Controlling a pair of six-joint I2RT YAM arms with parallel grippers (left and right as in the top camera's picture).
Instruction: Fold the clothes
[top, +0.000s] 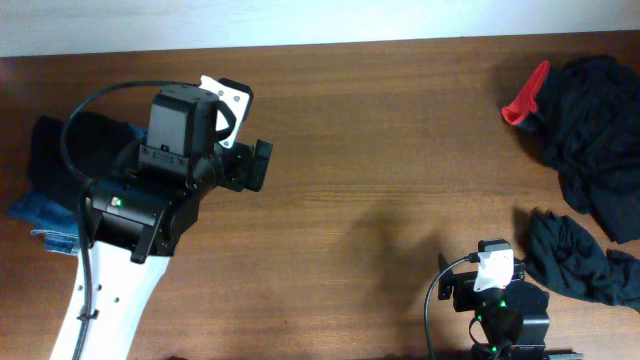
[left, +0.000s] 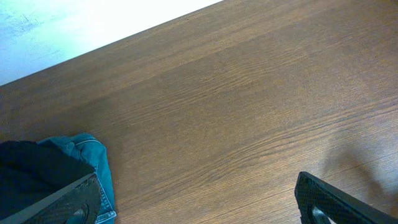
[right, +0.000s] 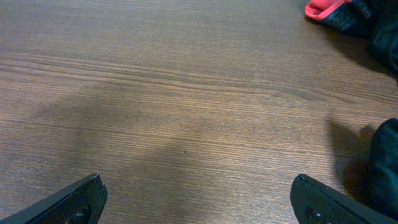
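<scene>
Black clothes lie in a crumpled heap (top: 595, 140) at the table's right edge, with a smaller black piece (top: 570, 255) in front of it. Another black garment (top: 70, 150) lies at the left under my left arm, on blue jeans; it shows in the left wrist view (left: 31, 168). My left gripper (top: 250, 150) is open and empty above bare wood (left: 199, 208), right of that pile. My right gripper (top: 495, 262) is open and empty at the front right (right: 199, 199), just left of the smaller black piece (right: 385, 162).
Blue denim jeans (top: 45, 215) stick out under the left black garment, also seen in the left wrist view (left: 99, 168). A red-trimmed piece (top: 525, 98) lies at the left edge of the right heap and shows in the right wrist view (right: 326, 9). The wooden table (top: 380, 150) has a pale wall behind.
</scene>
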